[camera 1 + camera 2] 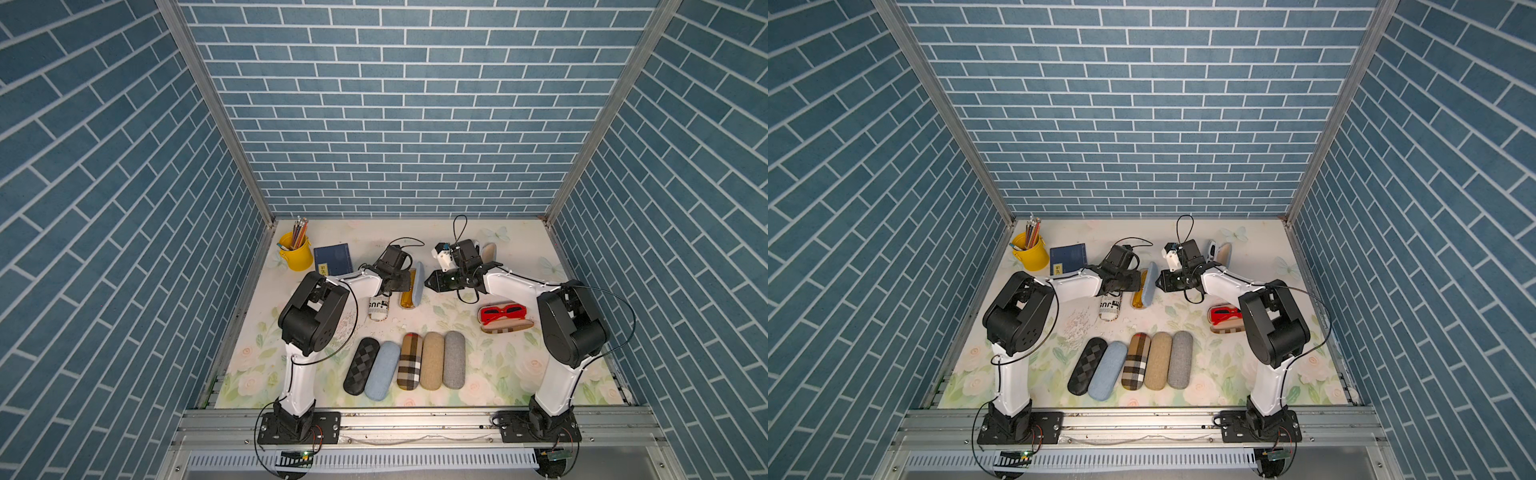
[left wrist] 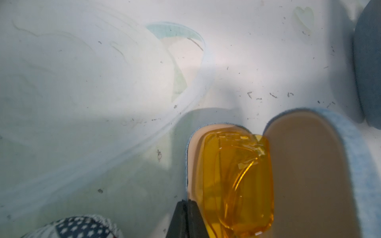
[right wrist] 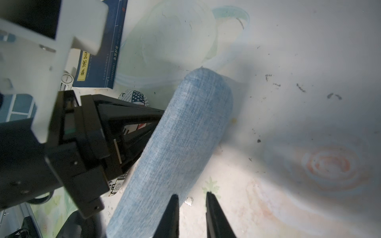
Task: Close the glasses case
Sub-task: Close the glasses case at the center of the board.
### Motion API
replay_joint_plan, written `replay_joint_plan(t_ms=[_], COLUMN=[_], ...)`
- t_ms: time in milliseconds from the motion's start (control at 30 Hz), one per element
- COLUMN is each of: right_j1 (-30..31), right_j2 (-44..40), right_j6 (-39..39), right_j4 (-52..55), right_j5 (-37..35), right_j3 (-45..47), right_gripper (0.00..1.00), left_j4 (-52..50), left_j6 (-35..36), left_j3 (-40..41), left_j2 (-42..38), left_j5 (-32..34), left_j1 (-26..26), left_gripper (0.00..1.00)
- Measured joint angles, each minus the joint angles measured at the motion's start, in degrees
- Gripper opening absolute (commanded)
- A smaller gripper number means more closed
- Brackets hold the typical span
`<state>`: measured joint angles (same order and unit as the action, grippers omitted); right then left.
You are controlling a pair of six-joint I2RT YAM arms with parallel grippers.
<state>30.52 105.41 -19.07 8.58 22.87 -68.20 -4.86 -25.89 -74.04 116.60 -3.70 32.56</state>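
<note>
The glasses case (image 1: 418,281) is light blue denim and lies open mid-table, its lid (image 3: 181,134) standing up on edge. Yellow glasses (image 2: 237,181) rest in the beige-lined lower shell (image 2: 193,156). My left gripper (image 2: 187,201) is shut, one finger outside and one inside the shell's near rim, pinching it. In both top views it reaches the case from the left (image 1: 409,283) (image 1: 1139,283). My right gripper (image 3: 191,197) is open by a narrow gap with nothing between its fingers, close to the lid's outer face on the right (image 1: 428,284).
A newspaper-print case (image 1: 379,308) lies just left of the open one. Several closed cases (image 1: 409,360) form a row near the front. Red sunglasses (image 1: 502,312) sit in an open plaid case at right. A yellow pencil bucket (image 1: 296,254) and blue book (image 1: 332,257) stand at the back left.
</note>
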Motion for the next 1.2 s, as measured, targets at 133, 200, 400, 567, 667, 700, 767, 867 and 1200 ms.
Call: replay_joint_plan(t_ms=[133, 200, 400, 567, 667, 700, 767, 867, 1200], right_j1=[0.6, 0.8, 1.0, 1.1, 1.4, 1.5, 1.8, 2.2, 3.5], right_j2=[0.0, 0.0, -0.3, -0.5, -0.5, -0.5, -0.5, -0.2, 4.9], right_j6=[-0.1, -0.1, -0.3, -1.7, -2.0, -2.1, -2.1, -2.1, -2.1], right_j4=[-0.5, -0.9, -2.2, -4.2, -4.9, -4.9, -5.0, -5.2, -5.8], right_j5=[1.0, 1.4, 2.7, 4.3, 4.7, 4.8, 4.9, 5.0, 4.8], right_j3=[0.0, 0.0, 0.0, 0.1, 0.1, 0.1, 0.1, 0.0, -3.7], right_gripper=[0.25, 0.25, 0.26, 0.27, 0.28, 0.28, 0.28, 0.28, 0.28], left_j4=[0.2, 0.4, 1.5, 2.8, 3.1, 3.2, 3.5, 4.1, 7.2], left_j6=[-0.1, -0.2, -0.5, -1.1, -1.4, -1.5, -1.6, -1.7, -2.2], left_j3=[0.1, 0.2, 0.9, 1.6, 1.8, 1.8, 2.0, 2.5, 5.6], left_j2=[0.0, 0.0, 0.0, -0.1, -0.1, -0.1, -0.1, -0.3, -1.9], left_j5=[0.0, 0.0, 0.0, 0.0, 0.0, 0.0, 0.0, 0.0, -0.2], left_j1=[0.0, 0.0, 0.0, 0.0, 0.0, 0.0, 0.0, 0.0, -0.4], left_gripper=[0.07, 0.07, 0.07, 0.06, 0.05, 0.05, 0.05, 0.04, 0.05])
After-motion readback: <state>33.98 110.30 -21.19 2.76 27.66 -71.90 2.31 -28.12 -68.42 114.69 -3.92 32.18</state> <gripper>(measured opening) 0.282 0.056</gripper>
